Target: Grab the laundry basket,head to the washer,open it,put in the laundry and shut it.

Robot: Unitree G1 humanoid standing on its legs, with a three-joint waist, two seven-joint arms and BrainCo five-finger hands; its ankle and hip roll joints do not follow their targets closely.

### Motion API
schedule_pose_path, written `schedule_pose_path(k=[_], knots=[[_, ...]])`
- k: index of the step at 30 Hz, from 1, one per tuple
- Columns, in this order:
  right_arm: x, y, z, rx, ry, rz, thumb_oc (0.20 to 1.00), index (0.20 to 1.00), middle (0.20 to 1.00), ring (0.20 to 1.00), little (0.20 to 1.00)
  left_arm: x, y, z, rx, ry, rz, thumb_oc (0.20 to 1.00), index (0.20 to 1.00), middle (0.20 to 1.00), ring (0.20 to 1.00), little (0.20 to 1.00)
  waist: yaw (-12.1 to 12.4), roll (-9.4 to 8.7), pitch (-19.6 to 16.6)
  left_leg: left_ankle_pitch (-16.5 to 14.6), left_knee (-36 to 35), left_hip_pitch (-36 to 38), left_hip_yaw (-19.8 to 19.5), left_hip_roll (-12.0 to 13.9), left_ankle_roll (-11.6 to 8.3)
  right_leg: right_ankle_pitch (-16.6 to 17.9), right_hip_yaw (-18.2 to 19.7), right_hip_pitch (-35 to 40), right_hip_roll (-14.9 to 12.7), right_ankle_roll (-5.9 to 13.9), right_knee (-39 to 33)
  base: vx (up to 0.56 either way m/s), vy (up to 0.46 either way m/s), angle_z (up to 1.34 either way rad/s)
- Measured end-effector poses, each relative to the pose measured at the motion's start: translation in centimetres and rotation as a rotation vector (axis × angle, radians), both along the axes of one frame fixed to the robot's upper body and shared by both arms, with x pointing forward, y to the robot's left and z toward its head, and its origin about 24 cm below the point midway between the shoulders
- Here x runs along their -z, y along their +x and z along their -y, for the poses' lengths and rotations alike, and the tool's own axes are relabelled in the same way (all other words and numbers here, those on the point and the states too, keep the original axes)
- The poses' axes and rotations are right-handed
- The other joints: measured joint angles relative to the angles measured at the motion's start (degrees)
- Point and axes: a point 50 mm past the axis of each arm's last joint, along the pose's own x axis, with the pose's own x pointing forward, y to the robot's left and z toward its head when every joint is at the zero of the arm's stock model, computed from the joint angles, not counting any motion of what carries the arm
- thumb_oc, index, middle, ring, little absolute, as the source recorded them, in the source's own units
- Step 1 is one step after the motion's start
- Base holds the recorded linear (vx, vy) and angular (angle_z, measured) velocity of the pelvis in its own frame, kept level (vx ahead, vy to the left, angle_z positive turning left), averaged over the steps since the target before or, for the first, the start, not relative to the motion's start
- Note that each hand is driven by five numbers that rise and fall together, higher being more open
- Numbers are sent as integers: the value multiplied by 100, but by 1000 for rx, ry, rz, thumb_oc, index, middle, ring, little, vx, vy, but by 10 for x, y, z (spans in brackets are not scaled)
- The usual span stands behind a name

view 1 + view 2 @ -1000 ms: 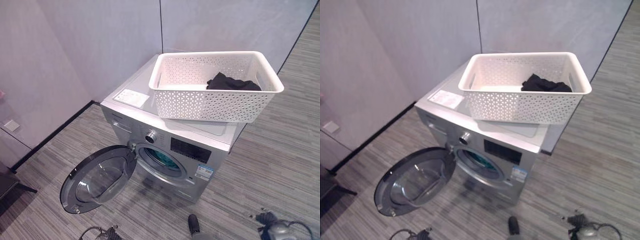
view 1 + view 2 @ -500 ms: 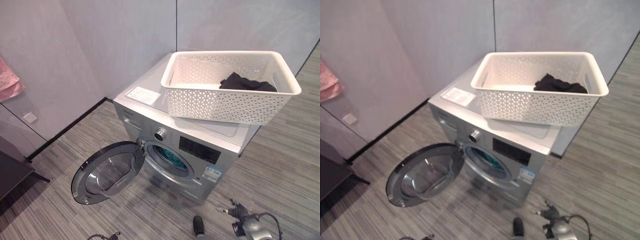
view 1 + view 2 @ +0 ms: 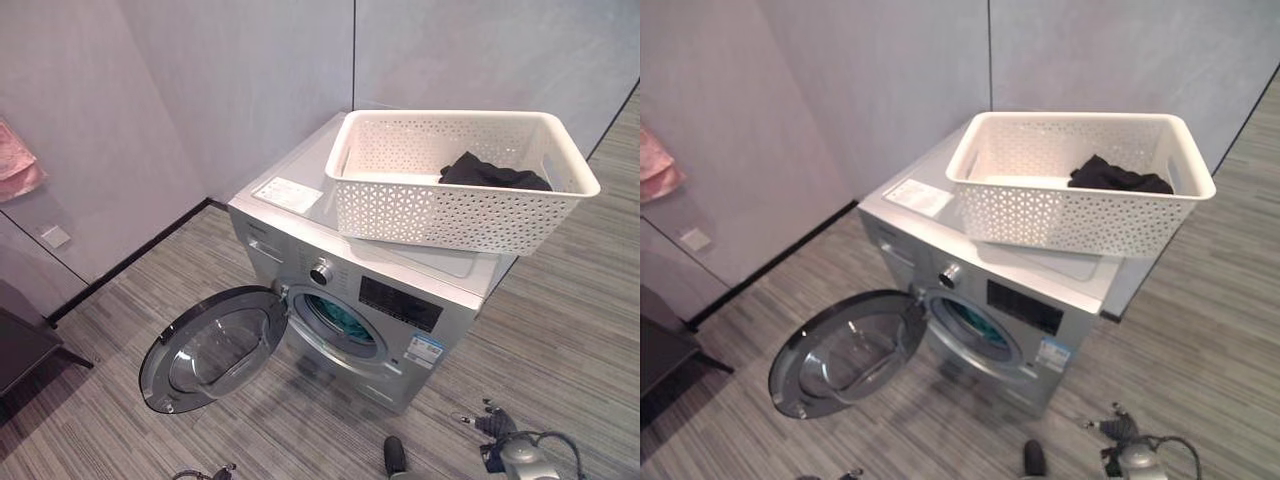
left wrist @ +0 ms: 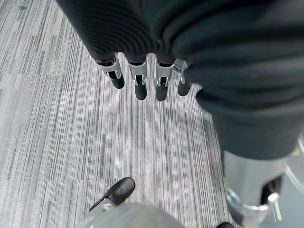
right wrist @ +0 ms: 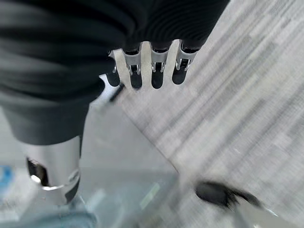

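I see the white laundry basket (image 3: 462, 180) sitting on top of the washer (image 3: 370, 290) in the upper right of the head view, a dark garment (image 3: 492, 172) inside it. The round door (image 3: 212, 346) hangs open at lower left. My left hand (image 4: 142, 76) and right hand (image 5: 152, 66) hang relaxed over the striped floor (image 3: 560, 350), holding nothing.
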Motion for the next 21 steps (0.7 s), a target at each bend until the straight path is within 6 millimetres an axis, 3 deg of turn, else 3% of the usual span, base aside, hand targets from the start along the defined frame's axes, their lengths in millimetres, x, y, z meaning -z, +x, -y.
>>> schedule_pose_path(k=[7,15,17,21], knots=[[-44,8,45,85,-169,149,1000,1000,1000,1000,1000,1,-5,0,-12,-2,-12,1000,1000,1000,1000,1000,-25,82,-31,13,-75,63,91,-12,-22,11,124,-76,33,16,0,1,10,-8],[-97,32,52,42,-305,374,1000,1000,1000,1000,1000,1,0,3,-12,-13,1,1000,1000,1000,1000,1000,-278,99,-8,-4,-85,69,210,-35,-3,27,232,-108,43,38,0,14,9,-7],[-121,35,64,71,-397,455,1000,1000,1000,1000,1000,1,1,6,-15,-21,7,1000,1000,1000,1000,1000,-307,124,-2,-7,-84,74,234,-50,2,31,265,-114,40,46,0,16,19,-6],[-142,36,79,82,-483,479,1000,1000,1000,1000,1000,1,0,8,-16,-26,2,1000,1000,1000,1000,1000,-307,126,0,-7,-84,73,260,-60,1,35,285,-146,41,54,0,2,7,-3]])
